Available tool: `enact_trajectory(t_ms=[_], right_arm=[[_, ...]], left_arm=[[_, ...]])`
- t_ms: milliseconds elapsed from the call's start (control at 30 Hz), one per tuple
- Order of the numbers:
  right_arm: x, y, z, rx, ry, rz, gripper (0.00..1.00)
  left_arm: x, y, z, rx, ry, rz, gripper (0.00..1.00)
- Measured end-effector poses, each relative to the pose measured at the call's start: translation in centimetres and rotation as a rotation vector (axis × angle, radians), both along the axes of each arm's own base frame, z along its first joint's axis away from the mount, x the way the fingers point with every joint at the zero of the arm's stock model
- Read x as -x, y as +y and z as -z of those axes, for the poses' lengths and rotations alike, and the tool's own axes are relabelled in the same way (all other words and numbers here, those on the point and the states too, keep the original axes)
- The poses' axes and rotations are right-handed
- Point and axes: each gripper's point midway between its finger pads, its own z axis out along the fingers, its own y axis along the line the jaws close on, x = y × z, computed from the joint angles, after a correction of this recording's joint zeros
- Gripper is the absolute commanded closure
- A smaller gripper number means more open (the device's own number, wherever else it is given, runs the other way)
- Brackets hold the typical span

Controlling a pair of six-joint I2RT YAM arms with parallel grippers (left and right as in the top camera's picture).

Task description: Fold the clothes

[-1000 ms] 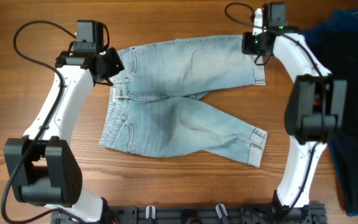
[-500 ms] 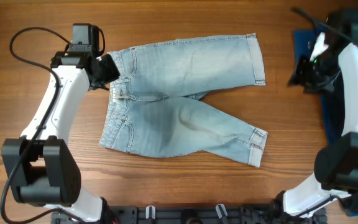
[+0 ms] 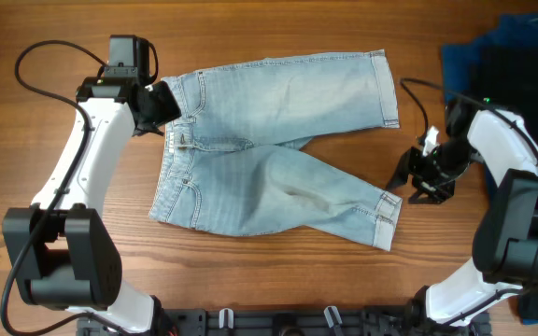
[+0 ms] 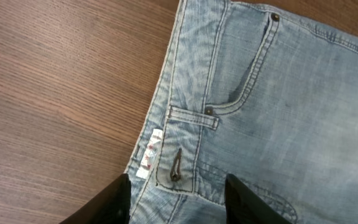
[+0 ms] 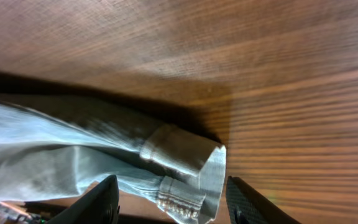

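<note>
The light blue denim shorts (image 3: 278, 149) lie flat on the wooden table, waistband to the left and both legs pointing right. My left gripper (image 3: 160, 105) hovers at the upper left corner of the waistband. In the left wrist view it (image 4: 176, 205) is open, with the waistband buttonhole (image 4: 175, 165) and a belt loop (image 4: 191, 117) just ahead of the fingers. My right gripper (image 3: 407, 179) sits beside the lower leg's cuffed hem (image 3: 388, 219). In the right wrist view it (image 5: 174, 205) is open, with the cuff (image 5: 188, 158) lying between the black fingers (image 5: 101, 202).
A dark blue cloth (image 3: 460, 61) and a black garment (image 3: 530, 84) lie at the right edge of the table, behind the right arm. A black mounting rail (image 3: 297, 322) runs along the front edge. The left arm's cable (image 3: 40, 70) loops at the far left.
Both grippers have opened. The right arm let go of the upper leg's cuff, swung out to the right, then came down beside the lower leg's cuff. The left arm barely moved.
</note>
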Motion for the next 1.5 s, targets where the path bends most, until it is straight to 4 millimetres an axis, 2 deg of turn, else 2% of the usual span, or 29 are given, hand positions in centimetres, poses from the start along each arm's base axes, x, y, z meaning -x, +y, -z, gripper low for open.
enact_trajectory(t_ms=[200,333,633,900,1233,1333,1400,1500], right_arm=[[0.0,0.2,1.6,0.001,-0.024,0.026,0.46],[-0.5,0.1,1.8,0.005,-0.037,0.045,0.5],[-0.3,0.5,2.0,-0.001,-0.01,0.113,0.47],[-0.5,1.2,2.0,-0.041,-0.016,0.144,0.48],[-0.9,2.0,1.6,-0.092,-0.022,0.165,0.39],[-0.6,2.3,1.4,-0.109,-0.009,0.171,0.34],[-0.2,2.7,0.9,-0.131,0.018,0.173,0.33],[-1.0,2.6,0.2,-0.136,-0.012,0.155,0.34]], left_arm=[[0.1,0.0,0.0,0.0,0.005,0.0,0.5],[0.1,0.0,0.1,0.0,0.006,0.0,0.49],[0.2,0.0,0.1,0.0,0.007,0.0,0.44],[0.2,0.0,0.1,0.0,0.01,0.0,0.43],[0.2,0.0,0.1,0.0,0.01,0.0,0.42],[0.2,0.0,0.1,0.0,0.01,0.0,0.42],[0.2,0.0,0.1,0.0,0.01,0.0,0.42],[0.2,0.0,0.1,0.0,0.01,0.0,0.41]])
